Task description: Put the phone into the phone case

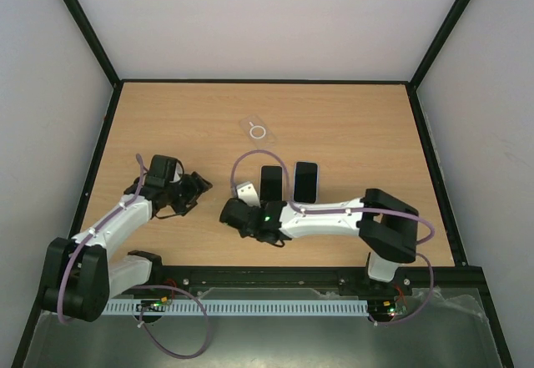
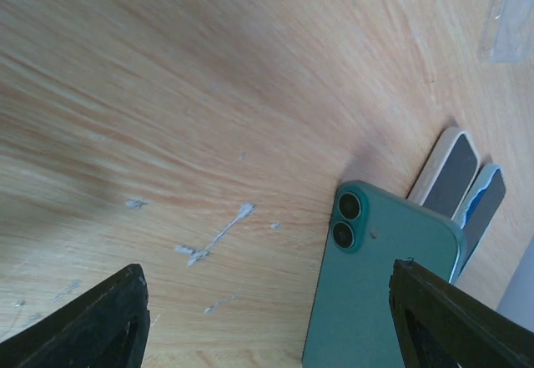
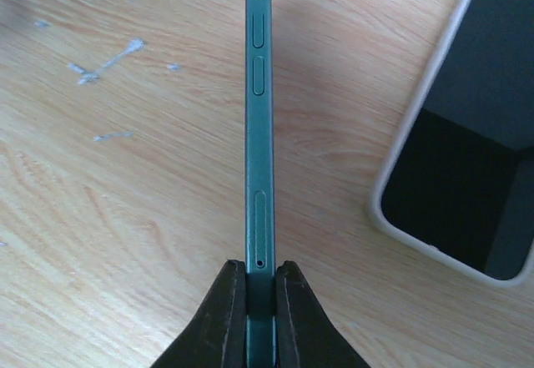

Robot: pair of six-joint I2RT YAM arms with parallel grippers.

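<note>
2 hands are working over the worktop (image 1: 359, 126). The left hand (image 1: 192, 194) is hanging with fingers (image 2: 100, 322) wide apart, holding nothing. The right hand (image 3: 260, 272) is squeezing the green phone (image 3: 258, 118) by its thin edge. The clear phone case (image 1: 257, 128) is lying farther back, well apart. I think the phone should be going there slowly, then lying flat. No writing is showing.

Teal-green phone (image 3: 257, 134), black-screened white-rimmed phone (image 3: 467, 134), clear case (image 1: 257, 128) — pale wood-grain table (image 1: 350, 126)
</note>
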